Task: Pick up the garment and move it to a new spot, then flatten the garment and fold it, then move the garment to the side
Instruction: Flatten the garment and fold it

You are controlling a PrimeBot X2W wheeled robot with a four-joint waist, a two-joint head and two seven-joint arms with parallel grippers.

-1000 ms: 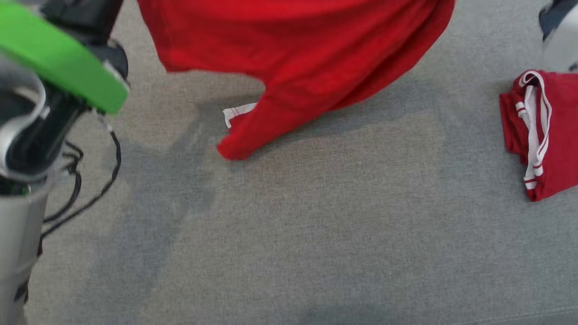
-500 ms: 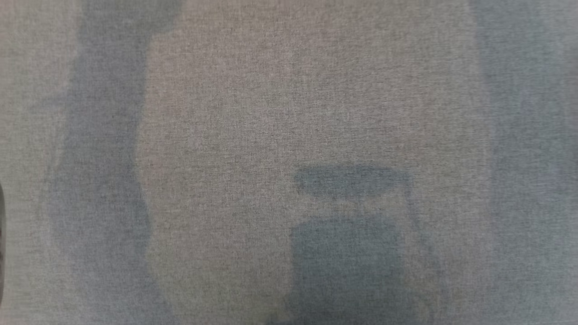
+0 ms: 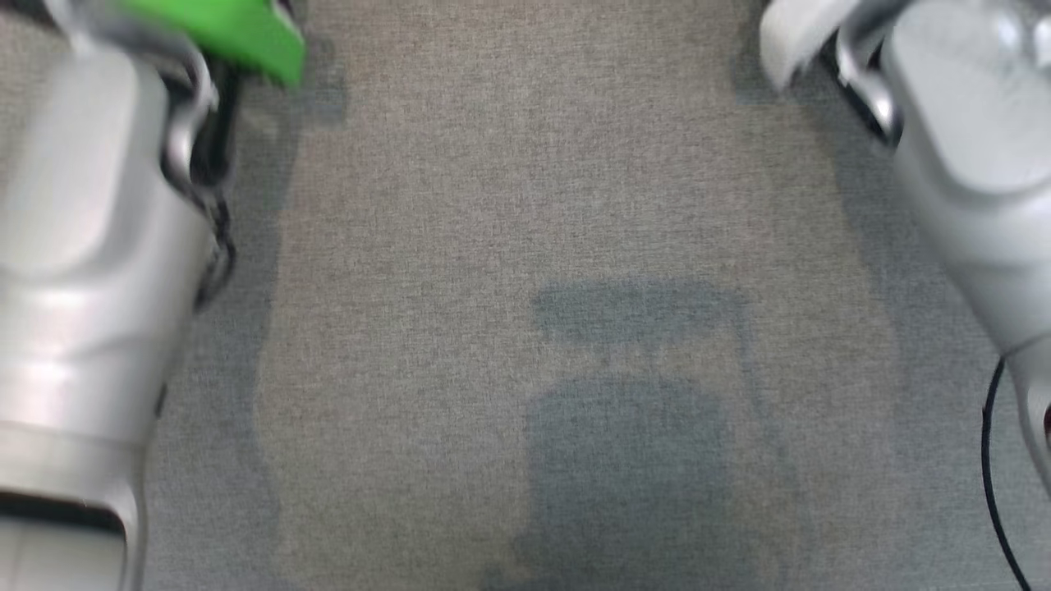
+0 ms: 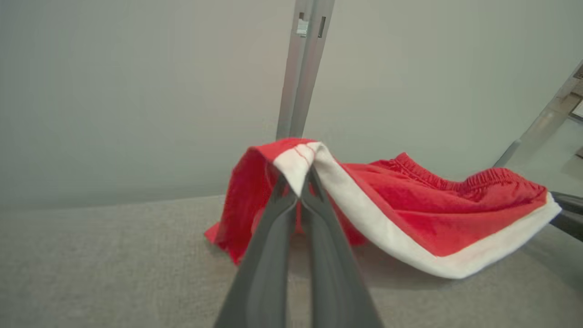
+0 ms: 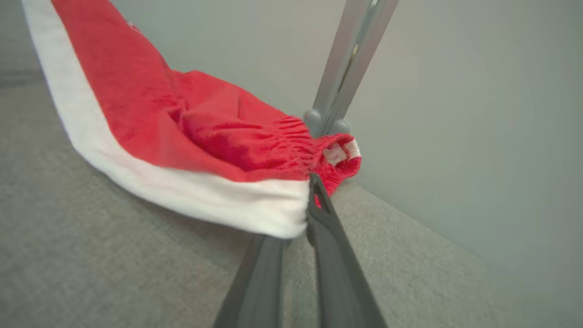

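Grey woven surface [image 3: 509, 205], soft shadows [image 3: 632, 460], plain pale wall [image 4: 114, 91], grey metal post [image 4: 303, 68]

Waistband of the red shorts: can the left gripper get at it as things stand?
Probably not: the left gripper is shut on the white-striped hem corner of the shorts, and the waistband hangs at the far end, by the right gripper.
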